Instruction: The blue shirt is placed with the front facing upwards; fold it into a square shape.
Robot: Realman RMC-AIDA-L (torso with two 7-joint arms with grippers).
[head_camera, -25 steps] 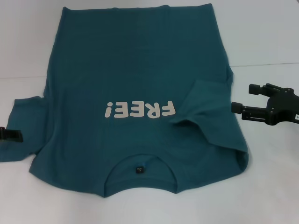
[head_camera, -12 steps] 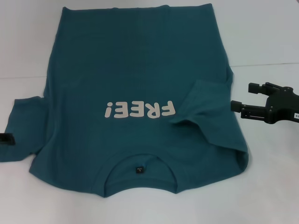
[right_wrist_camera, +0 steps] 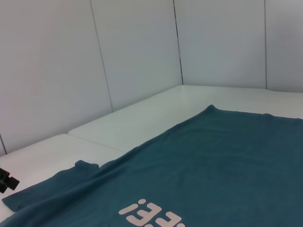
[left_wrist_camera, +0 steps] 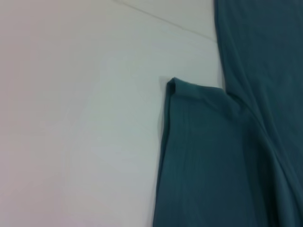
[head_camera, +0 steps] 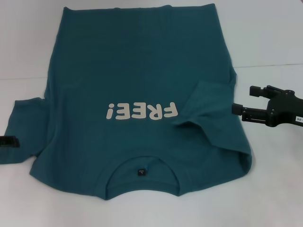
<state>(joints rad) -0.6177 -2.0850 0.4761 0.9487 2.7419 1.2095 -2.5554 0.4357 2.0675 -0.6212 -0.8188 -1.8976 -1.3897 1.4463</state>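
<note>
The left gripper [head_camera: 9, 141] sits at the outer edge of the spread sleeve; whether its jaws are spread or pressed together cannot be told. The blue shirt [head_camera: 137, 71] lies front up on the white counter [head_camera: 274, 189], collar nearest the robot, white lettering [head_camera: 141, 111] across the chest, its other sleeve folded in over the body. The right gripper [head_camera: 242, 100] hovers just beside that folded edge, jaws spread and holding nothing. Pale wall panels [right_wrist_camera: 118, 56] rise behind the counter.
</note>
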